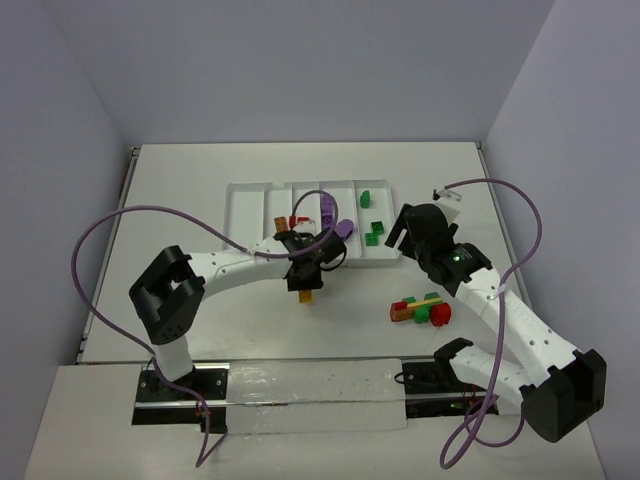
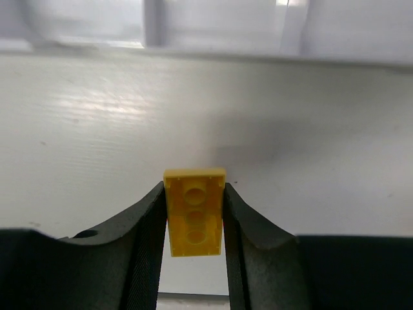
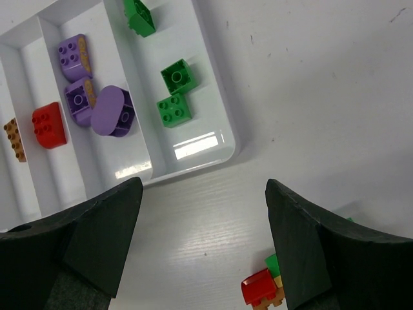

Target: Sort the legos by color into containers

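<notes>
The white divided tray [image 1: 250, 215] lies mid-table. In the right wrist view its compartments [image 3: 193, 145] hold three green bricks [image 3: 173, 110], three purple bricks [image 3: 113, 111], a red brick [image 3: 50, 124] and an orange-brown brick [image 3: 14, 139]. My left gripper [image 1: 305, 288] is just in front of the tray's near edge, shut on a yellow brick [image 2: 194, 213] held underside up above the table. My right gripper [image 1: 405, 232] is open and empty over the tray's right near corner. A stuck-together cluster of red, green, yellow and orange-brown bricks [image 1: 420, 310] lies right of centre.
The cluster's red brick [image 3: 259, 287] shows at the bottom edge of the right wrist view, beside the right finger. The left arm's purple cable [image 1: 200, 225] loops over the tray. Walls enclose the table at the back and sides.
</notes>
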Controlling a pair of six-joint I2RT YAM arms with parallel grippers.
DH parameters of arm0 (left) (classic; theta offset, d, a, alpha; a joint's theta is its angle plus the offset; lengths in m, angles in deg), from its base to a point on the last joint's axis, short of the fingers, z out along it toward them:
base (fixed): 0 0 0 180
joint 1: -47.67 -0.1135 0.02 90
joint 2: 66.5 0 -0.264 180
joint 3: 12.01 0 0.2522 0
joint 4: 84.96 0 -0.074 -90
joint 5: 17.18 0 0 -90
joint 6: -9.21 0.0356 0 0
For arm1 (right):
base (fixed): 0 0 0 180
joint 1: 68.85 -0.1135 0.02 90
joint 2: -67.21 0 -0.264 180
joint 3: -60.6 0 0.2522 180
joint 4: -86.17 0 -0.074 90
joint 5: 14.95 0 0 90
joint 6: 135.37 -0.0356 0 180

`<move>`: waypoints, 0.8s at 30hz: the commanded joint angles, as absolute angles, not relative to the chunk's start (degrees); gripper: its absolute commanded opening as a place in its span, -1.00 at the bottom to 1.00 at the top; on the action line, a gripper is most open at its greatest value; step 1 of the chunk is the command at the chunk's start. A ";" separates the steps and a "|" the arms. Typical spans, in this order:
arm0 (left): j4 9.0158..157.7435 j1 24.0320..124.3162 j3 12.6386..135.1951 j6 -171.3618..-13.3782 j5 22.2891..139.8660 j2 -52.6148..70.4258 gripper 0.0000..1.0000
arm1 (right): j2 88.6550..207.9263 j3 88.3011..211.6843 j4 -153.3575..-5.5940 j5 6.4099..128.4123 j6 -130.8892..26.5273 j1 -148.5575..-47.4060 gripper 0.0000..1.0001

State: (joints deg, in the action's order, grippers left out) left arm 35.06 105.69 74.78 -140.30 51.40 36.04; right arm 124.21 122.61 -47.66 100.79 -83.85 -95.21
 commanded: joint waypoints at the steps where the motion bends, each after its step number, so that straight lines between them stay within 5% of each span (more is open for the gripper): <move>1: 25.78 100.81 83.17 -136.65 42.01 28.95 -0.84 | 122.05 122.35 -47.64 102.47 -84.17 -94.91 0.68; 10: 37.62 74.24 85.14 -122.56 48.19 22.07 -0.88 | 119.79 121.22 -47.46 101.17 -84.04 -95.05 0.68; 21: 46.07 66.82 92.31 -119.09 53.21 39.34 -0.83 | 113.40 113.49 -48.01 92.85 -89.04 -95.74 0.68; 24: 46.30 66.66 94.00 -118.77 53.38 43.29 -0.68 | 111.73 110.64 -46.24 92.36 -90.36 -96.36 0.68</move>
